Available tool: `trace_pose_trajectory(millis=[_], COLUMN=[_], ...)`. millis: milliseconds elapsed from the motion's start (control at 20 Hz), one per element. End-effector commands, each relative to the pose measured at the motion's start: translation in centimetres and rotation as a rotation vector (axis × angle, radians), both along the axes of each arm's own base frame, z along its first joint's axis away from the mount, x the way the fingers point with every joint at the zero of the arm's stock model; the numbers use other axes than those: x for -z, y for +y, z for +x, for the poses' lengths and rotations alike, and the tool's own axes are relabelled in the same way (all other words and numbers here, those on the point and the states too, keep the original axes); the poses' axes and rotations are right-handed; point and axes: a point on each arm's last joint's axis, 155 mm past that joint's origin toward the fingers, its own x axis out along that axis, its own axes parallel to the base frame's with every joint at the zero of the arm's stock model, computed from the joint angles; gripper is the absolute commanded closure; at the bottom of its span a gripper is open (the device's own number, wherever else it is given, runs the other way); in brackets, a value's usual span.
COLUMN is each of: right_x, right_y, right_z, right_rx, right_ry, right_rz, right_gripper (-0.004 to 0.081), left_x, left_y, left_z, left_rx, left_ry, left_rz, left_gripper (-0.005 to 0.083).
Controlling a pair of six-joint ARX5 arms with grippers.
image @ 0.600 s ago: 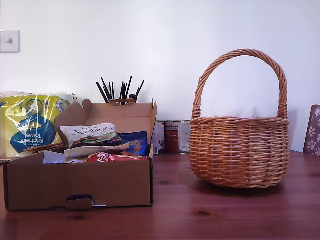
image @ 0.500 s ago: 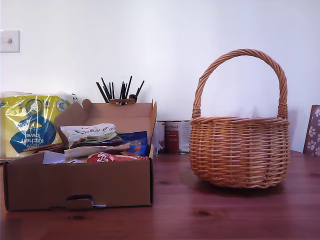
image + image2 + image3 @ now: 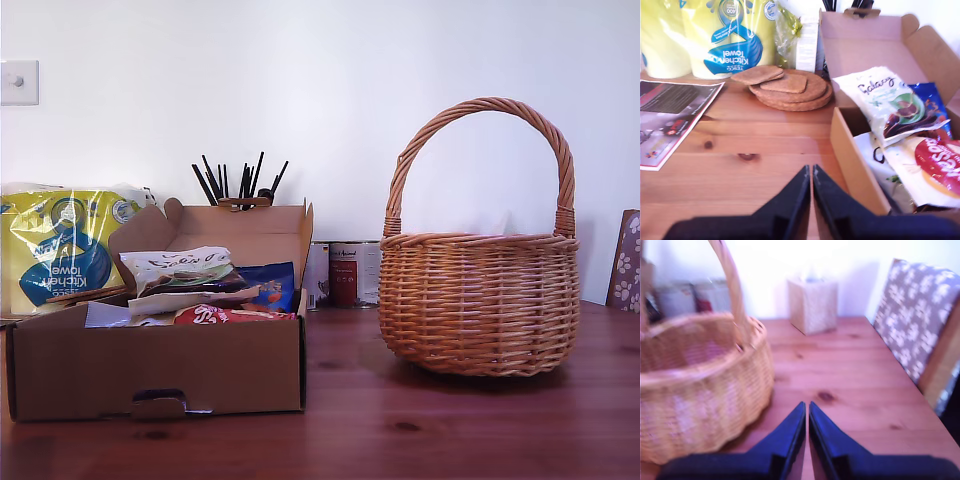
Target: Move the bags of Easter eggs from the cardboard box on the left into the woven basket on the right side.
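No bag is lifted yet: my first gripper and my second gripper are closed on nothing, so the first must be opened and swung toward the Galaxy bag in the cardboard box beside its tips.

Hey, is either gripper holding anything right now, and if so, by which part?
Nothing is held. My first gripper and my second gripper are both shut on empty air above the table.

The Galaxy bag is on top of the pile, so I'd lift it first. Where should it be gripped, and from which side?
Probably pinch the Galaxy bag by its free upper edge, coming from above through the cardboard box's open top. It lies tilted on the other bags, so that edge looks clear. My first gripper, jaws together, must open first.
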Motion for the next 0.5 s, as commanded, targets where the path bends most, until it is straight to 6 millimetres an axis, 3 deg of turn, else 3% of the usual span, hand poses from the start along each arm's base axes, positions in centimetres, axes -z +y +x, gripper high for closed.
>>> trace_pose_trajectory(millis=[0,250,350,450], right_x=[-3.5,-7.3,-8.6,-10.7], right_y=[0.4,3.4,5.2,7.8], right_z=[-0.3,-2.5,-3.6,-4.9], right_rx=[-0.019,-0.163,-0.257,-0.384], right_ry=[-0.077,-0.018,0.022,0.046], right_rz=[0.025,0.063,0.084,0.211], right_gripper=[0.0782,0.0782,0.0782,0.0782], left_x=[-1.7,-6.7,-7.4,-7.7], left_y=[-0.3,-2.7,-4.1,-5.9], left_z=[-0.1,-1.3,-1.6,-2.0], left_rx=[0.015,0.145,0.226,0.328], left_ry=[-0.042,-0.12,-0.1,-0.071], left_rz=[-0.026,-0.04,-0.05,-0.053], left_gripper=[0.0797,0.0797,0.0797,0.0797])
